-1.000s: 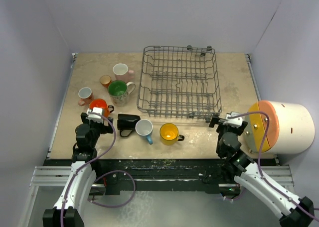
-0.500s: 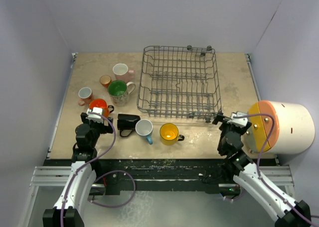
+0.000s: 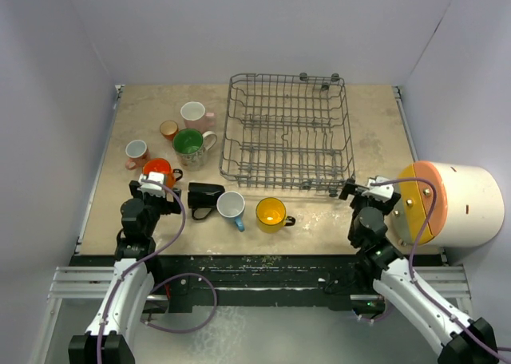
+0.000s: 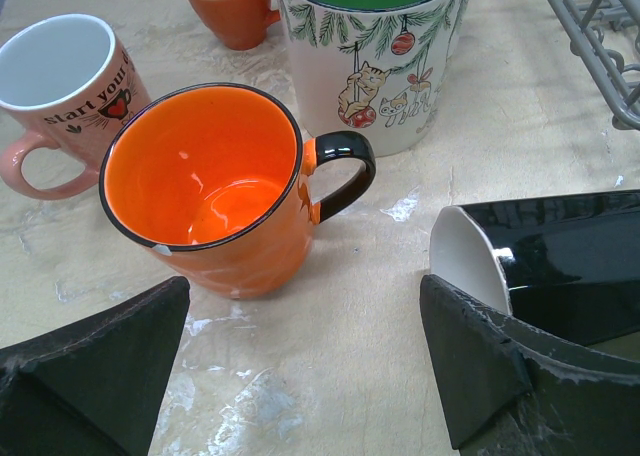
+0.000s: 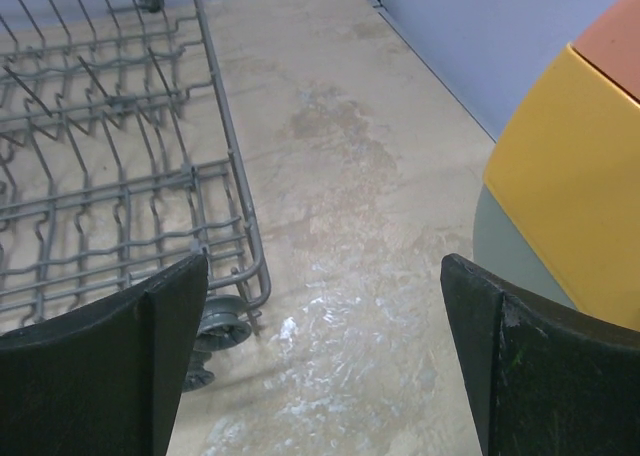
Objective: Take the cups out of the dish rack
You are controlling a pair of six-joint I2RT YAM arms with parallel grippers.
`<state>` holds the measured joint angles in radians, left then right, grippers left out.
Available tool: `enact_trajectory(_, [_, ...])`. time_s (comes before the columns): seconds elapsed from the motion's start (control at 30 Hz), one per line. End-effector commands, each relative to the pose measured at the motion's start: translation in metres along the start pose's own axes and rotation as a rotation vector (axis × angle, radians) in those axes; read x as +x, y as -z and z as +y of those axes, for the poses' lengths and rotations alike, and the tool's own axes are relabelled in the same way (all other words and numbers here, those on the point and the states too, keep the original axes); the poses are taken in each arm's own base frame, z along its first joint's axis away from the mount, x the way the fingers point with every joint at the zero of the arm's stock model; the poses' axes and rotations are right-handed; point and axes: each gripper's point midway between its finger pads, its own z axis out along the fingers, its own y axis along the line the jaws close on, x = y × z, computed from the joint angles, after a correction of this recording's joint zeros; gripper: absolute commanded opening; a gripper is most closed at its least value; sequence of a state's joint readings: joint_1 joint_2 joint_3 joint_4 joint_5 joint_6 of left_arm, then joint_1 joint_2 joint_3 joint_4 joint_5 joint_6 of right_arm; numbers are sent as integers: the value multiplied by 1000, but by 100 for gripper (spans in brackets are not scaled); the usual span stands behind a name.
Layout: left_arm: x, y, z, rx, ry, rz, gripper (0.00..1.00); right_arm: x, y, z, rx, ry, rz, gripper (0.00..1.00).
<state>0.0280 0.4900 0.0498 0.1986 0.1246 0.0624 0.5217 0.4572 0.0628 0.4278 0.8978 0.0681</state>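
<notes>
The grey wire dish rack (image 3: pixel 287 132) stands at the back middle of the table with no cups in it. Several cups stand on the table to its left and in front of it: pink (image 3: pixel 194 114), small orange (image 3: pixel 168 129), white with green inside (image 3: pixel 190 144), pink (image 3: pixel 136 151), orange (image 3: pixel 158 171), black on its side (image 3: pixel 204 196), blue (image 3: pixel 232 207) and yellow (image 3: pixel 271 213). My left gripper (image 3: pixel 152 188) is open and empty just in front of the orange mug (image 4: pixel 210 191), with the black mug (image 4: pixel 560 266) at its right. My right gripper (image 3: pixel 366 192) is open and empty by the rack's near right corner (image 5: pixel 110 176).
A huge white cylinder with an orange and yellow face (image 3: pixel 451 204) lies at the right edge, close beside my right gripper; it also shows in the right wrist view (image 5: pixel 570 186). Grey walls close in the table on three sides.
My right gripper has shifted slightly to the right, toward the big cylinder. The left arm and the cups have not moved.
</notes>
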Motion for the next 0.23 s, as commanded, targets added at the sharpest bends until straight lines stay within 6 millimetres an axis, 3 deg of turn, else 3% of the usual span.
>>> enact_trajectory(0.0, [-20, -2, 3, -16, 12, -68, 99, -20, 0, 5, -37, -57, -57, 100])
enact_trajectory(0.2, [-19, -3, 3, -15, 11, -65, 99, -20, -1, 7, -39, -48, -50, 100])
